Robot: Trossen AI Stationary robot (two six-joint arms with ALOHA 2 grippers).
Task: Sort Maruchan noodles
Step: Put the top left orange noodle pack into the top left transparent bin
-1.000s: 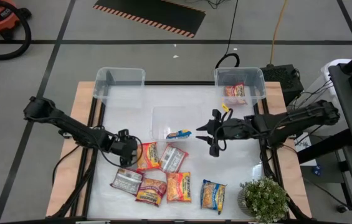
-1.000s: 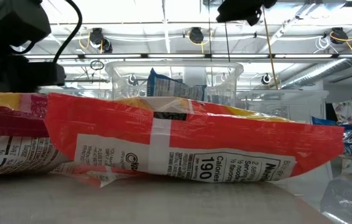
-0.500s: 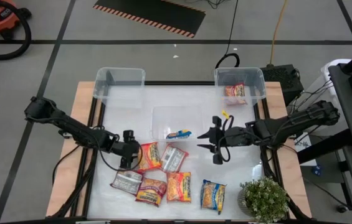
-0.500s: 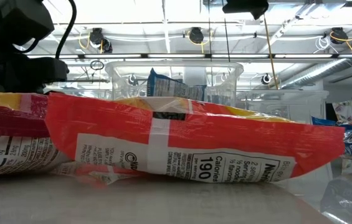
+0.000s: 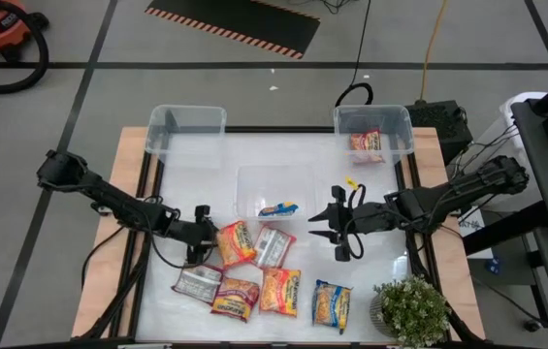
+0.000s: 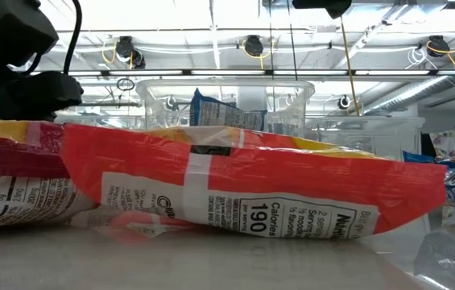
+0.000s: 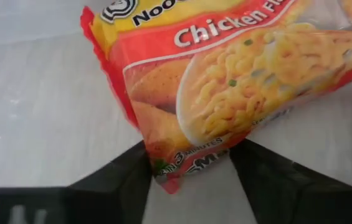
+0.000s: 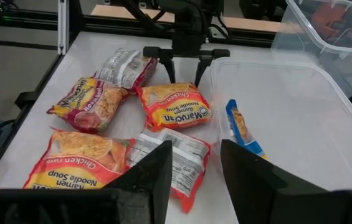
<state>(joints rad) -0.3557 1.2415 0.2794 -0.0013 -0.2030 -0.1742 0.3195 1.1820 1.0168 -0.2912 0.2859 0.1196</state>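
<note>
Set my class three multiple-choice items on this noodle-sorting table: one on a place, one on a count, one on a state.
1. The left gripper is at:
A the orange chicken packet
B the plant
C a bin's rim

2. Packets lying loose on the table, outside the bins:
A three
B six
C nine

3. The right gripper is:
A open and empty
B shut on a packet
C inside a bin

Key:
1 A, the left wrist view shows that packet's corner right before it.
2 B, the high view shows six.
3 A, its fingers stand apart with nothing between.
</note>
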